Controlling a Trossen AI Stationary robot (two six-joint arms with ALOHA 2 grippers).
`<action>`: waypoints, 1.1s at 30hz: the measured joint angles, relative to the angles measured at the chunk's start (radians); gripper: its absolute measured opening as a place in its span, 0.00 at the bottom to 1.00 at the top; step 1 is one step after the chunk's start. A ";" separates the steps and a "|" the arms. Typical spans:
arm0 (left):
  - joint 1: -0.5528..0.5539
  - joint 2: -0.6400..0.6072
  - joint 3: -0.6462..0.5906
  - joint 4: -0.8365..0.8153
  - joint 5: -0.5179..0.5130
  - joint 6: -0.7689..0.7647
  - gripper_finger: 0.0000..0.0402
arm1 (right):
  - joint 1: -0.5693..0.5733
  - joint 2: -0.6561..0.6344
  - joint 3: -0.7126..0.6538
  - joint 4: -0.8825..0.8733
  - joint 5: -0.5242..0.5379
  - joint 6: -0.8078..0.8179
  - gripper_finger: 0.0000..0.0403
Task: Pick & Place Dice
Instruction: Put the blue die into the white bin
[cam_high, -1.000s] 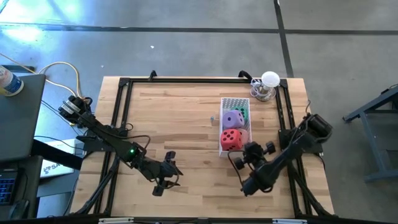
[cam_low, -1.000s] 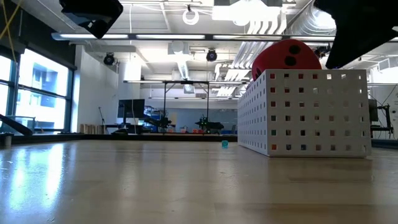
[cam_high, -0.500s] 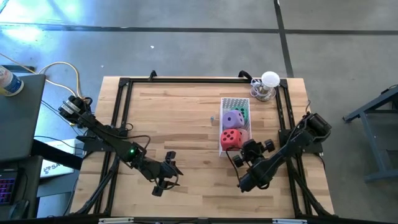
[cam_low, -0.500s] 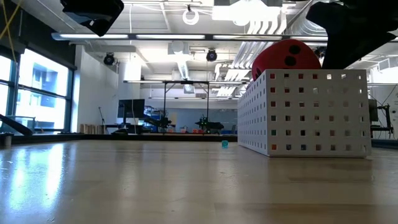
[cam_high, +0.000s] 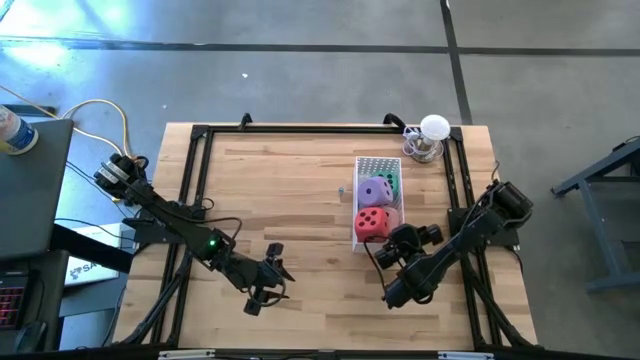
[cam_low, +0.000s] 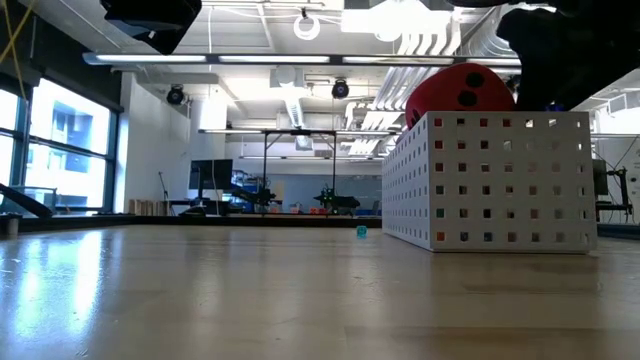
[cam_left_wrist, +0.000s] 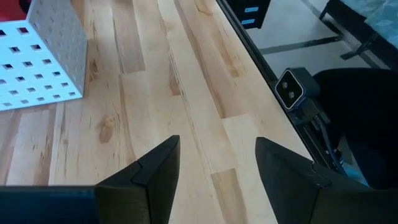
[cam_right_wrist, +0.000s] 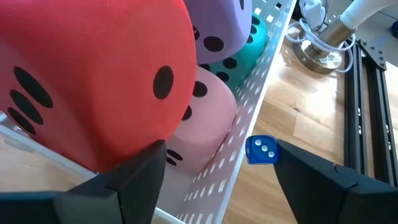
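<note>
Four dice sit packed in the white perforated basket (cam_high: 377, 164) right of the table's centre: we see the red die (cam_high: 373, 223) on top at the basket's six o'clock end, the purple die (cam_high: 375, 191) just behind it at twelve o'clock, the green die (cam_right_wrist: 249, 45) beyond the purple one, and the pink die (cam_right_wrist: 205, 124) pressed under the red one against the basket wall. Our right gripper (cam_right_wrist: 214, 171) hovers close at the red die's four o'clock side, its fingers spread apart and holding nothing; a tiny blue die (cam_right_wrist: 260, 150) shows between them. Our left gripper (cam_left_wrist: 217, 165) waits over bare wood at the table's seven o'clock, its fingers apart and empty.
</note>
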 joint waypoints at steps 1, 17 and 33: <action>0.000 0.000 0.000 0.000 0.000 0.000 0.50 | 0.000 0.000 0.000 0.000 -0.008 0.000 0.70; 0.065 0.000 -0.001 0.000 0.001 -0.005 0.50 | 0.000 0.000 0.000 0.070 -0.017 0.000 0.64; 0.060 0.000 -0.001 0.000 0.002 -0.014 0.50 | 0.000 -0.001 0.000 0.115 -0.021 0.005 0.63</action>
